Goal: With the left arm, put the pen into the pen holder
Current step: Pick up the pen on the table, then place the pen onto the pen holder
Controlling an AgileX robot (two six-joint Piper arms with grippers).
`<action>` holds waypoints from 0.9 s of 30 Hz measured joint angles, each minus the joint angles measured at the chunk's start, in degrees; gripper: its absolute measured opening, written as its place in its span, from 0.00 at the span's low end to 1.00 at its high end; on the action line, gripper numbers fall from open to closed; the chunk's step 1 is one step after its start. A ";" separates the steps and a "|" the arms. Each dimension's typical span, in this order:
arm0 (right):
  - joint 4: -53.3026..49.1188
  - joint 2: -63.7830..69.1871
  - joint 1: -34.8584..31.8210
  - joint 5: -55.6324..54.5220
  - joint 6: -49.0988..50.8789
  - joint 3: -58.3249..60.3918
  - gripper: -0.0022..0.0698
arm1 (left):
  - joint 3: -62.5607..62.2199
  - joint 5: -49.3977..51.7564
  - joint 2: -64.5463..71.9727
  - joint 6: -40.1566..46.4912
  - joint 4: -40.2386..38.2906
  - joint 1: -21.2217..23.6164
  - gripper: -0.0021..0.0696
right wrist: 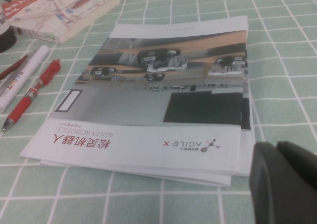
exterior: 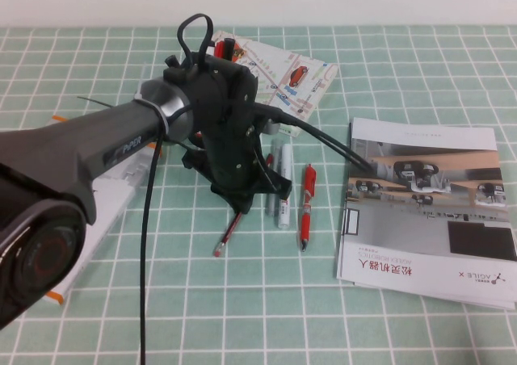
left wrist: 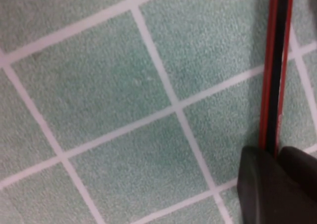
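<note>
The pen point(exterior: 227, 233), a thin dark-red stick, lies on the green checked cloth at mid-table, with its lower end poking out below my left gripper point(exterior: 241, 207). In the left wrist view the pen point(left wrist: 275, 70) runs straight in between the two black fingertips point(left wrist: 255, 184), and my left gripper point(left wrist: 275, 157) is shut on it low over the cloth. The pen holder point(exterior: 224, 48) is mostly hidden behind the left wrist at the back. My right gripper point(right wrist: 276, 152) is shut and empty beside the booklet's near corner.
A white marker point(exterior: 283, 191) and a red clicker pen point(exterior: 307, 207) lie just right of the pen. A booklet point(exterior: 428, 207) lies at the right, a map-covered book point(exterior: 291, 78) at the back, and a white box point(exterior: 109, 195) under the left arm.
</note>
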 joint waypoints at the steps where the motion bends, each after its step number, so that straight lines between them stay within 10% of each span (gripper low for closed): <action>1: 0.00 0.00 0.00 0.00 0.00 0.00 0.00 | 0.00 0.11 0.00 0.63 0.10 0.00 0.06; 11: 0.00 0.00 0.00 0.00 0.00 0.00 0.00 | 8.97 -5.61 -12.70 5.27 -0.63 -0.67 0.06; 27: 0.00 0.00 0.00 0.00 0.00 0.00 0.00 | 47.51 -72.33 -38.35 5.78 1.61 0.35 0.06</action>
